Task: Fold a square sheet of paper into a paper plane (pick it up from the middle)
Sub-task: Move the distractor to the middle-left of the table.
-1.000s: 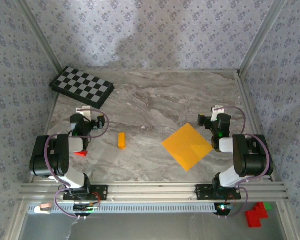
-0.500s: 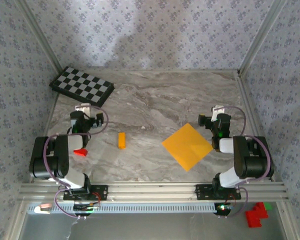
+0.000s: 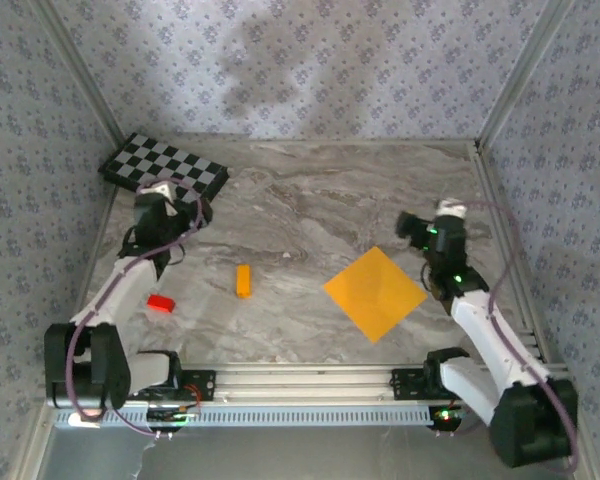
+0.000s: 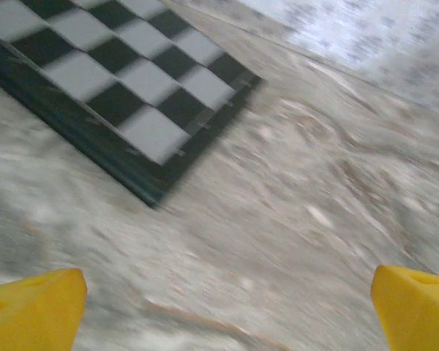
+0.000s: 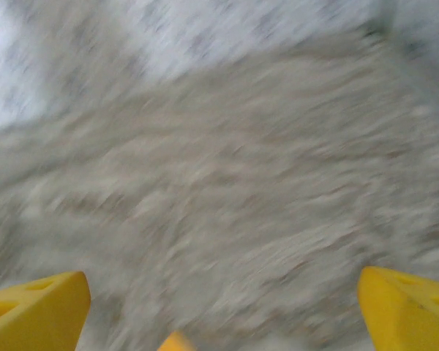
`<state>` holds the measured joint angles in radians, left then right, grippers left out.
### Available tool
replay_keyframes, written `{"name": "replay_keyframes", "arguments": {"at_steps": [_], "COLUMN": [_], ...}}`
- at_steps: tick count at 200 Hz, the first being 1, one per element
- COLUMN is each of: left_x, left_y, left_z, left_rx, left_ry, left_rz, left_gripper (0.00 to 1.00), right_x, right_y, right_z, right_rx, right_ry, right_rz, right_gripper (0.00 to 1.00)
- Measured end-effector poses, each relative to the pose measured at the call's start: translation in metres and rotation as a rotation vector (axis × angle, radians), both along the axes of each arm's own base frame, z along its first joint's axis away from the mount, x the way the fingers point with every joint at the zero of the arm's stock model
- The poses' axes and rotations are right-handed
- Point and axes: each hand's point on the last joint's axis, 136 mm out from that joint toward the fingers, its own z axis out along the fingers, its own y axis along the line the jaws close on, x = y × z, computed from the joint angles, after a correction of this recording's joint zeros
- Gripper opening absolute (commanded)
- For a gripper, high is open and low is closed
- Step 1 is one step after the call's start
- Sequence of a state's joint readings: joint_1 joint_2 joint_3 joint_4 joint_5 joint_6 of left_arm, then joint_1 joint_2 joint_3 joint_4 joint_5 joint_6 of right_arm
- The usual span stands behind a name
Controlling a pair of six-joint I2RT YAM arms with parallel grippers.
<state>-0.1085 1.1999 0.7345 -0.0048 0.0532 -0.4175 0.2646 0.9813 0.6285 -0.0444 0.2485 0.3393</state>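
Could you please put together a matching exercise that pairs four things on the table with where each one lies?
Things:
1. square sheet of paper
2. orange block
3. checkered board
4. red block

Places:
A. far left corner
B. lying flat, right of centre
C. near left side
D. just left of centre

Pairs: 1-B, 2-D, 3-A, 4-C

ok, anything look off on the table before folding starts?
Nothing damaged or spilled. The square sheet of paper lies flat, turned corner-on like a diamond. The checkered board sits skewed at the far-left corner.
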Motion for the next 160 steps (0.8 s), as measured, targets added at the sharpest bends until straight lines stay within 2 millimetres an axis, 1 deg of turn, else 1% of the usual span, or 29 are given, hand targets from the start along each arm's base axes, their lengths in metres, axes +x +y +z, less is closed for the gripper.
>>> {"name": "replay_keyframes", "arguments": {"at_steps": [2, 4, 5, 12, 13, 18, 26, 38, 53, 64, 78, 85, 99, 113, 137, 160], "left_x": [-0.003, -0.006, -0.007, -0.017, -0.018, -0.026, -0.039, -0.058, -0.079, -0.092, -0.106, -0.110, -0.117, -0.119, -0.119, -0.113], "left_y": [-0.006, -0.014, -0.016, -0.037, -0.039, -0.052, -0.073, -0.092, -0.106, -0.111, -0.115, -0.114, -0.104, -0.098, -0.095, -0.089], "left_z": [0.000, 0.000, 0.000, -0.002, -0.002, -0.004, -0.010, -0.021, -0.037, -0.048, -0.062, -0.069, -0.085, -0.096, -0.105, -0.116], "left_rx": [-0.002, -0.004, -0.004, 0.003, 0.004, 0.014, 0.031, 0.068, 0.146, 0.220, 0.309, 0.343, 0.405, 0.444, 0.459, 0.466], "left_ry": [0.005, 0.010, 0.012, 0.034, 0.036, 0.057, 0.093, 0.157, 0.246, 0.298, 0.361, 0.391, 0.457, 0.500, 0.528, 0.559], "left_rz": [-0.014, -0.034, -0.040, -0.091, -0.097, -0.133, -0.193, -0.248, -0.285, -0.299, -0.315, -0.314, -0.294, -0.280, -0.274, -0.247], "left_gripper": [1.00, 1.00, 1.00, 1.00, 1.00, 1.00, 0.99, 0.98, 0.99, 0.99, 0.99, 1.00, 0.99, 1.00, 0.99, 1.00], "right_x": [0.000, -0.001, -0.001, -0.004, -0.005, -0.009, -0.016, -0.030, -0.049, -0.061, -0.068, -0.071, -0.074, -0.074, -0.073, -0.072], "right_y": [0.005, 0.012, 0.019, 0.041, 0.046, 0.061, 0.078, 0.092, 0.096, 0.096, 0.094, 0.092, 0.087, 0.082, 0.075, 0.081], "right_z": [-0.001, -0.002, -0.004, -0.010, -0.012, -0.018, -0.031, -0.056, -0.087, -0.103, -0.114, -0.118, -0.124, -0.130, -0.145, -0.156], "right_rx": [-0.006, -0.013, -0.016, -0.039, -0.045, -0.064, -0.094, -0.143, -0.198, -0.209, -0.196, -0.190, -0.172, -0.144, -0.119, -0.097], "right_ry": [0.012, 0.029, 0.044, 0.099, 0.113, 0.157, 0.227, 0.340, 0.472, 0.549, 0.615, 0.639, 0.679, 0.715, 0.771, 0.799], "right_rz": [0.009, 0.026, 0.044, 0.098, 0.112, 0.149, 0.189, 0.226, 0.247, 0.260, 0.261, 0.257, 0.245, 0.226, 0.193, 0.205], "right_gripper": [0.97, 0.97, 0.97, 0.97, 0.97, 0.96, 0.96, 0.96, 0.97, 0.96, 0.95, 0.94, 0.91, 0.90, 0.90, 0.89]}}
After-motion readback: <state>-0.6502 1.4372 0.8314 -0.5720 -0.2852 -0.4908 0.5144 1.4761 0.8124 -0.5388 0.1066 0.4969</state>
